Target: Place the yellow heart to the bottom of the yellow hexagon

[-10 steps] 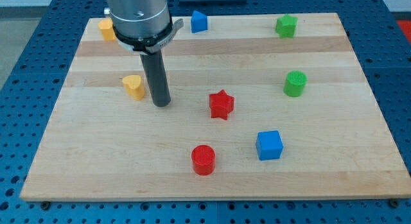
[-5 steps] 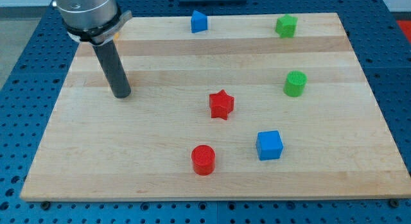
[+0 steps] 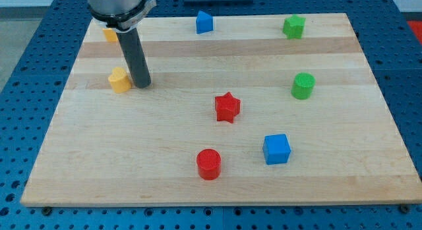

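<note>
My tip (image 3: pixel 141 84) rests on the counter (image 3: pixel 217 190) with the yellow heart (image 3: pixel 119 80) just beside it on the view's left, close enough that they may be touching, though I cannot tell for sure. The yellow hexagon (image 3: pixel 109 34) lies up from my tip toward the view's top and a little to the left, half hidden behind the arm's body. The heart already sits below the hexagon, nearly in line with it, so the task looks mostly done; what may remain, as I judge it, is a small nudge to bring the heart closer under the hexagon. There are no fingers on this arm, only the bare rod, so nothing is spread or pinched. The other blocks lie well to the right of my tip.
</note>
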Robot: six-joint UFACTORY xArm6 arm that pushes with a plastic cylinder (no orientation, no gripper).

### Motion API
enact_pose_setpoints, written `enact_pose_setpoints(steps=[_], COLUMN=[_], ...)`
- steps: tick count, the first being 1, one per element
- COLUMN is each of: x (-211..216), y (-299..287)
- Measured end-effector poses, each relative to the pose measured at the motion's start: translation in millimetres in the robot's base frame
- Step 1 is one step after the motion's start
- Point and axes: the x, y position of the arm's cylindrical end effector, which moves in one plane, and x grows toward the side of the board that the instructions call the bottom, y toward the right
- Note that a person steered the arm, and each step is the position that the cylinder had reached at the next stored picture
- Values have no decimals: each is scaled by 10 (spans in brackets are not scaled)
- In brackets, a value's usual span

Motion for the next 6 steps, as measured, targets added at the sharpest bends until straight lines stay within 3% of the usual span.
enact_pose_setpoints(steps=[3,4,5,6], x=[0,16,49,49], y=[-434,-295,256,256])
